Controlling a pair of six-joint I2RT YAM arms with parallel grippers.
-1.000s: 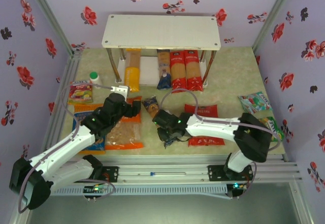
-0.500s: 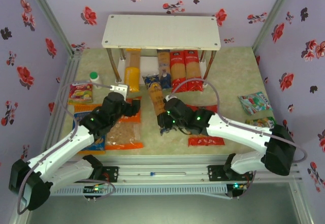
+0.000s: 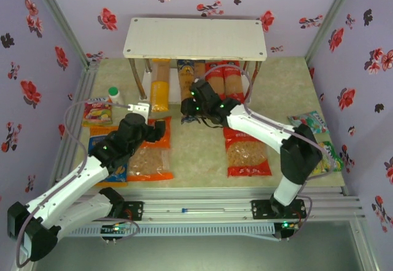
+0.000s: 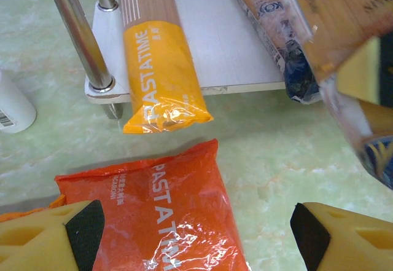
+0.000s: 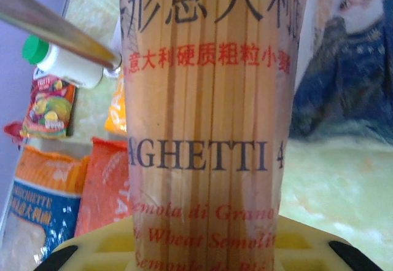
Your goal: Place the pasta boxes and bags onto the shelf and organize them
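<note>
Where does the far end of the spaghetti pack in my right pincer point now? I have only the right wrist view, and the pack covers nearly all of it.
Observer: The spaghetti pack reaches under the top board of the shelf, just right of the yellow pack.
Operator: Good. What does the other arm do?
Observer: The left pincer is open and holds nothing; it hovers over the orange bag.
Operator: Which bag is nearest to my arm?
Observer: The red bag lies flat, partly below the right arm.
</note>
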